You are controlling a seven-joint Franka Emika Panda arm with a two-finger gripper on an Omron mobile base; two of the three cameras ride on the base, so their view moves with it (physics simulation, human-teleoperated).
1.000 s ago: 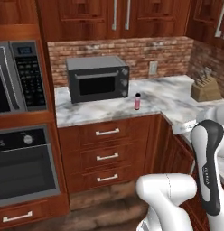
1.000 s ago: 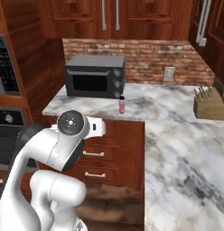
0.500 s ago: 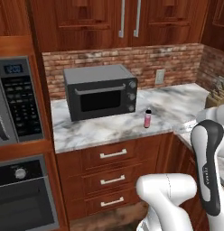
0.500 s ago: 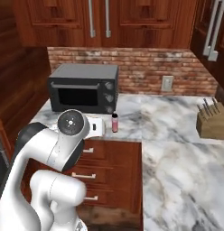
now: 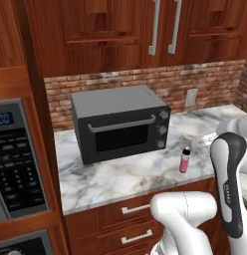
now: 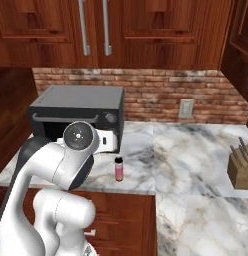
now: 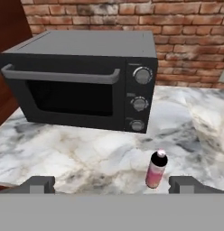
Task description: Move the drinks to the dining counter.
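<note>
One drink, a small pink bottle (image 5: 185,160) (image 6: 118,169) (image 7: 156,170) with a black cap, stands upright near the front edge of the brick-backed marble counter (image 5: 120,177), just right of the black toaster oven (image 5: 120,122) (image 7: 82,76). In the hand view my gripper (image 7: 113,185) is open, with its fingertips (image 7: 39,182) wide apart and nothing between them. The bottle stands a little ahead of the tips, right of centre, closer to the right tip. The dining counter is out of view.
A wooden knife block (image 6: 241,167) sits at the counter's far right. A wall outlet (image 6: 185,108) is set in the brick. A built-in microwave panel (image 5: 16,159) stands left of the counter. Wood drawers (image 5: 130,209) run below and cabinets (image 6: 96,30) hang above.
The whole picture has shifted: the base has driven closer to the counter, so the toaster oven and bottle look larger and lower in the picture. The bottle itself has not moved; the gripper stays open.
</note>
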